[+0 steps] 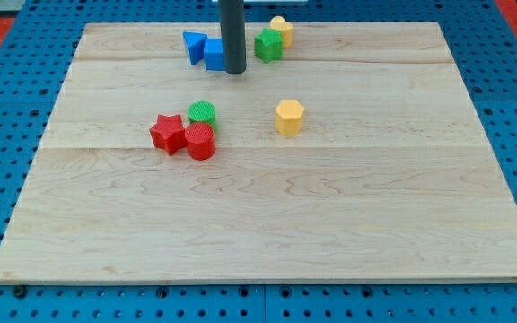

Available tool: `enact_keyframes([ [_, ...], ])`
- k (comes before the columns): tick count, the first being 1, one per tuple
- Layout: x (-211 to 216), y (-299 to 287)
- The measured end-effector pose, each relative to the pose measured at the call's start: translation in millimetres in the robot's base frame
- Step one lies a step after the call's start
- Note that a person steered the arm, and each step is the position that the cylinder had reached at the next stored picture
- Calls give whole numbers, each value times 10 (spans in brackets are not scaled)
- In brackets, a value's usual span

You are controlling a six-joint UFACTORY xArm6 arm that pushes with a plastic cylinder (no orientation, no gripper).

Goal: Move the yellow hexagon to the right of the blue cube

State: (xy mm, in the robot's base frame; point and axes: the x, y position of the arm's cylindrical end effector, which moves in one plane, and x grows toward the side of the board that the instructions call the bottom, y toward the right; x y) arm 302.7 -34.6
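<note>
The yellow hexagon (289,117) lies on the wooden board, a little right of the view's centre. The blue cube (214,55) sits near the view's top, partly hidden behind my rod. My tip (234,70) stands at the cube's right side, touching or almost touching it, well up and to the left of the yellow hexagon. A blue triangular block (194,45) lies just left of the cube.
A green block (268,44) and a small yellow block (282,30) sit close together right of my rod at the view's top. A red star (167,134), a red cylinder (200,142) and a green cylinder (202,112) cluster left of centre. The wooden board (330,224) lies on a blue pegboard.
</note>
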Motion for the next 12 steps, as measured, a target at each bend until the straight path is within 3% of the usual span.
enact_keyframes([
  [1, 60, 279],
  [3, 1007, 1619],
  [4, 1398, 1166],
  [5, 1266, 654],
  [6, 975, 537],
  [7, 729, 529],
  [8, 969, 735],
  [9, 723, 937],
  [10, 443, 235],
  [11, 247, 74],
  [12, 533, 285],
])
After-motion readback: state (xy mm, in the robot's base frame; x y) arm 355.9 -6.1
